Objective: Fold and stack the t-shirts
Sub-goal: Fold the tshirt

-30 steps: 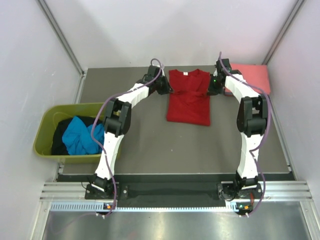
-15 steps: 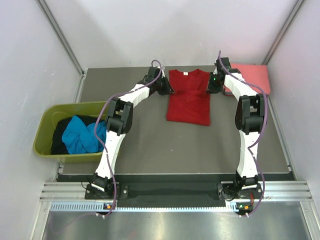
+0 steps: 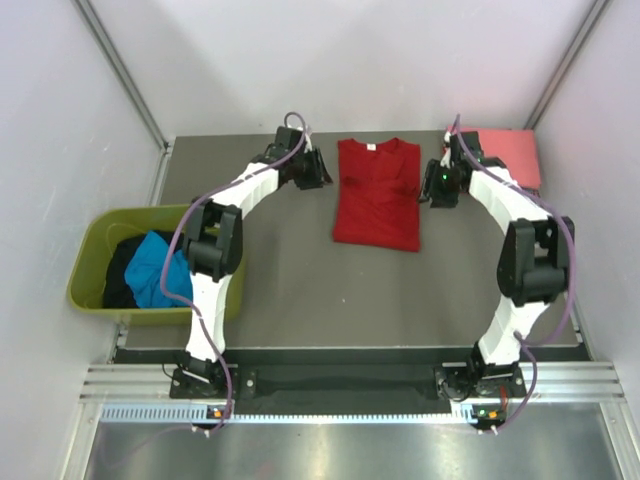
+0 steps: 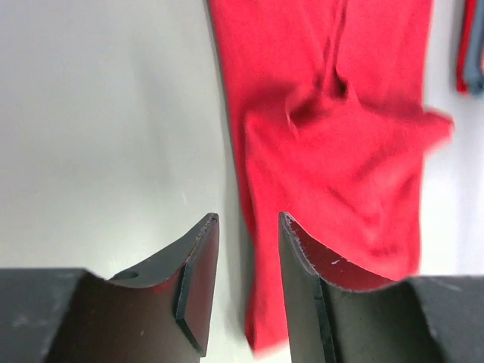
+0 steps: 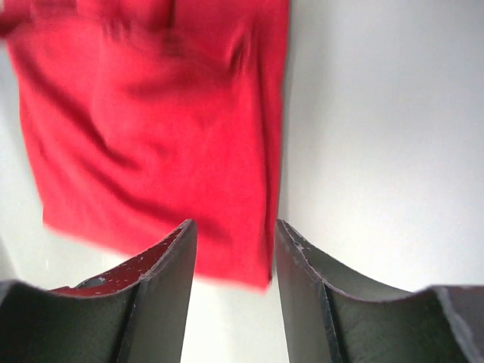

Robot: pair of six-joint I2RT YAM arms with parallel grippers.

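Note:
The bright red t-shirt (image 3: 378, 195) lies flat at the back middle of the table, sleeves folded in, collar to the far side. My left gripper (image 3: 325, 176) hovers just off its left edge, open and holding nothing; in the left wrist view the gripper (image 4: 246, 249) has the red t-shirt (image 4: 333, 136) beneath and beyond it. My right gripper (image 3: 429, 194) stands off the right edge, also open and empty. In the right wrist view the gripper (image 5: 233, 249) frames the corner of the red t-shirt (image 5: 151, 136). A folded salmon-pink t-shirt (image 3: 510, 152) lies at the back right.
An olive-green tub (image 3: 88, 258) sits off the table's left side, holding a crumpled turquoise t-shirt (image 3: 152, 270) over a black one (image 3: 120, 280). White walls close in the back and both sides.
Both grippers have opened and let go of the red t-shirt's sides. Each arm has swung outward, away from the shirt, which lies still.

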